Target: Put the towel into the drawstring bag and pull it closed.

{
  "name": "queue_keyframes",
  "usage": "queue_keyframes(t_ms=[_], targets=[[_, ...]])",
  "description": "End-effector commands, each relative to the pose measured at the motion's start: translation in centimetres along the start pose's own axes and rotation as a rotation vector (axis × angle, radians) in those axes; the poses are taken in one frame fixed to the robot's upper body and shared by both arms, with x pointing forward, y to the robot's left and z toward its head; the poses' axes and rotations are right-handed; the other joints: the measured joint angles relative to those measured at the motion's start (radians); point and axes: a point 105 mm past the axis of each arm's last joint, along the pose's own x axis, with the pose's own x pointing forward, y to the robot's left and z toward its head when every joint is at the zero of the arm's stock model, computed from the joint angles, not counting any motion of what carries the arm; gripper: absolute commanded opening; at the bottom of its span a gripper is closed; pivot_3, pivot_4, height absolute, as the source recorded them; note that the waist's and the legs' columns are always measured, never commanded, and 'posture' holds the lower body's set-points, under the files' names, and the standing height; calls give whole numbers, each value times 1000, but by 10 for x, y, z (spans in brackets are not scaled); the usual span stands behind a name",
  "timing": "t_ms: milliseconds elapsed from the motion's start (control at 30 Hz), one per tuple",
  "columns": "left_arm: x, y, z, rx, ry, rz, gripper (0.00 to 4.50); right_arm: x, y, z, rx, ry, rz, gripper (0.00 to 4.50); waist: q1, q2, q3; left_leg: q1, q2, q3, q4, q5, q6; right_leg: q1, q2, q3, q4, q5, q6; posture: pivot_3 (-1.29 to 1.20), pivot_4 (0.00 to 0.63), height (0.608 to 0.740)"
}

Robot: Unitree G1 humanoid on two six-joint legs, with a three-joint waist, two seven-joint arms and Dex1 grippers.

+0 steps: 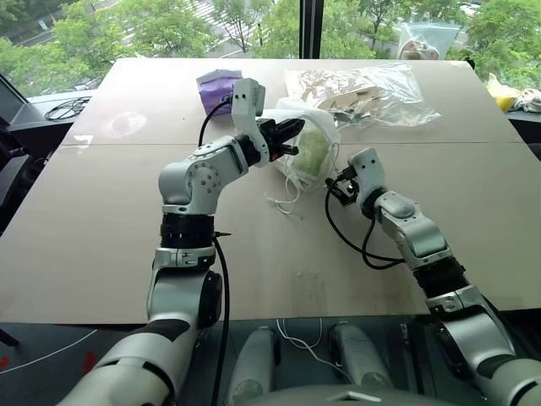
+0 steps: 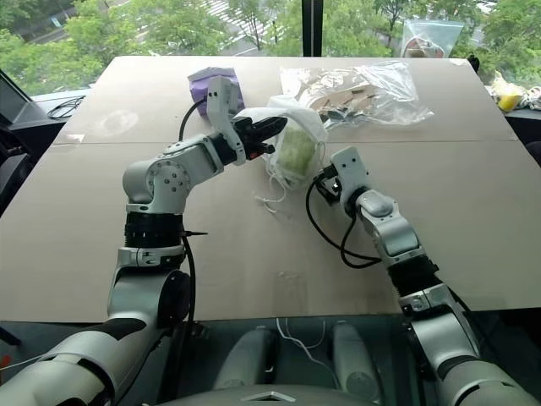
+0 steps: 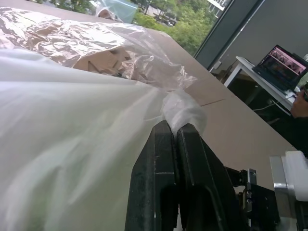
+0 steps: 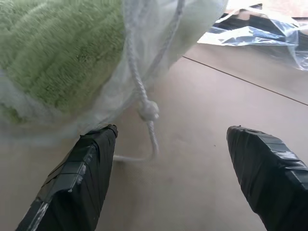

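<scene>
Beige tabletop (image 1: 101, 245) fills the foreground. Nearest, the right gripper (image 4: 168, 178) stands wide open and empty beside a knotted white cord (image 4: 144, 103). Beyond it, the left gripper (image 1: 283, 135) is clamped on the translucent white drawstring bag (image 1: 317, 127), lifting its mouth. The ribbed light green towel (image 1: 311, 154) already sits inside; drawing the cords remains. Farther back lie a crinkled clear plastic bag (image 1: 372, 89) and a purple pack (image 1: 216, 86).
</scene>
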Motion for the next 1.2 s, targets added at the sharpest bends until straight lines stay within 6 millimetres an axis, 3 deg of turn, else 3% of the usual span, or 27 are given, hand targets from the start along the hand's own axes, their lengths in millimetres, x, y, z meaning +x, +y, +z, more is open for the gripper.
queue_keyframes(t_ms=[33,100,233,333,467,667,767,967,1100,1200], targets=[[-2,-10,16,48,-48,-30,0,9,-10,13,42,-81,-45,3691,0,0,0,0,0,0,0,0,0,0,0,0,0,0,0,0,150,740],[-3,-10,16,50,-49,-27,0,12,-13,12,28,-100,-67,3285,-1,0,0,0,0,0,0,0,0,0,0,0,0,0,0,0,150,740],[-5,-9,15,49,-48,-21,0,13,-17,17,64,-156,-98,1460,-1,0,0,0,0,0,0,0,0,0,0,0,0,0,0,0,150,740],[-6,-8,14,50,-46,-16,0,7,-34,23,93,-202,-173,56,-1,0,0,0,0,0,0,0,0,0,0,0,0,0,0,0,150,740],[-7,-9,8,64,-20,-21,0,-13,-61,49,86,-303,-269,20,0,0,0,0,0,0,0,0,0,0,-1,0,0,0,0,0,150,740],[-10,-22,-11,138,55,-114,0,-50,-83,91,142,-420,-361,20,-2,0,0,0,0,-1,0,0,0,0,-1,0,1,0,0,0,150,740],[-14,-29,-29,181,122,-170,806,-57,-91,86,296,-422,-399,0,-2,0,0,1,0,0,0,0,0,0,0,0,1,0,0,0,150,740],[-17,-8,-37,186,131,-81,3592,-59,-93,84,385,-420,-410,0,-1,0,0,1,0,0,1,0,0,1,0,0,2,0,0,0,150,740],[-24,-4,-38,164,126,-74,3592,-56,-89,82,383,-403,-393,0,-3,1,0,1,0,0,0,0,0,0,0,0,2,0,0,0,150,740],[-34,-6,-54,160,197,-94,3592,-54,-86,79,385,-389,-387,0,-2,1,0,1,0,0,0,0,0,0,0,0,1,0,0,0,150,740]])
